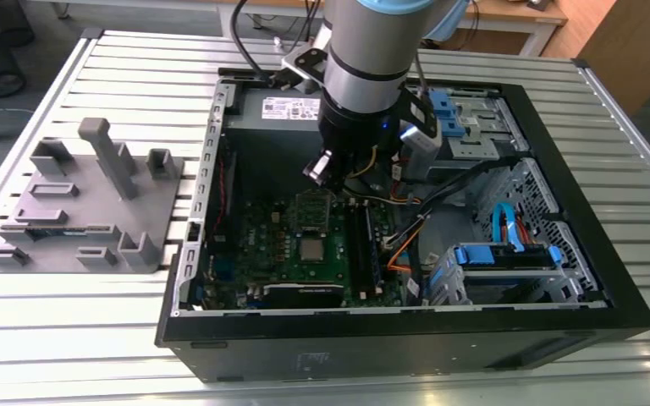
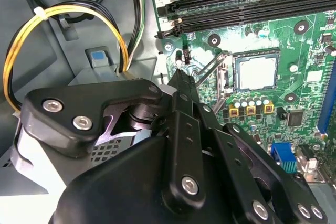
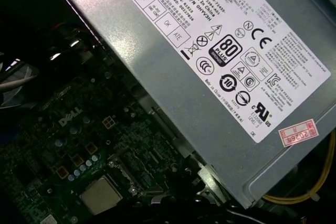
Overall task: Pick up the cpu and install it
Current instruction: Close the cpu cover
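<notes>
**A:** The fingers were clenched together to a single narrow tip, with nothing between them. The gripper hung inside the open computer case, just over the green board.

**B:** And across the exterior view, starting from its left?

**A:** First was the grey plastic holder, out on the slatted table and well apart from the arm. Next was the case, with the board on its floor. The cpu sat flat in the board's socket, pale metal top upward. At the right were the blue-tabbed drive bays.

**B:** Which way did the chip lie from the fingertips?

**A:** Towards the case's nearer wall in the exterior view, close but not touching. In the second wrist view the cpu lay beyond the tip, past a thin raised metal lever. It was square, so there was no long axis to line up, and there was only one arm. I judged it already seated.

**B:** Any writing?

**A:** A white printed label and a small red sticker were on the silver power supply. I didn't read either out.
</notes>
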You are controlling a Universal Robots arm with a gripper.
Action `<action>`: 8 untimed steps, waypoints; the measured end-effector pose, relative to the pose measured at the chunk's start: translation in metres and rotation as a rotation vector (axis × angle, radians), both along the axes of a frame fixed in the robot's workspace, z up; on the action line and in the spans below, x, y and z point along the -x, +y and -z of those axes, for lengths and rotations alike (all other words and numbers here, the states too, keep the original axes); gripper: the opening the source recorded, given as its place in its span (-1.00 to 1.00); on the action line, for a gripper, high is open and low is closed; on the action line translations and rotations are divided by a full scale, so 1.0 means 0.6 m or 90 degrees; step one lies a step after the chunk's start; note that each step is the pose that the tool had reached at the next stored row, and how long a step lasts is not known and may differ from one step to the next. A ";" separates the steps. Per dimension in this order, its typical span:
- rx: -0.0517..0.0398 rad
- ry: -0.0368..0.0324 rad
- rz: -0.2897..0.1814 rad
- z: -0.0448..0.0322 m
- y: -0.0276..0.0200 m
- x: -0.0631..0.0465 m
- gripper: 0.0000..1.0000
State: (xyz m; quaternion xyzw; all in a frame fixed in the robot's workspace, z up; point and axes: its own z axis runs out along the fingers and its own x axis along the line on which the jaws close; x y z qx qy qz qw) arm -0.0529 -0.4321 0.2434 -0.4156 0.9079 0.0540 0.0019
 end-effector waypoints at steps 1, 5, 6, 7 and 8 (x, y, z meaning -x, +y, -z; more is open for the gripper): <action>0.0000 0.0000 -0.002 0.000 0.0000 0.000 -0.79; -0.0002 0.0000 -0.014 0.000 0.0000 0.000 -0.79; -0.0002 0.0000 -0.018 0.000 0.0000 0.000 -0.79; -0.0002 0.0000 -0.021 -0.001 0.0000 0.000 -0.79; -0.0003 0.0000 -0.024 -0.001 0.0001 0.000 -0.79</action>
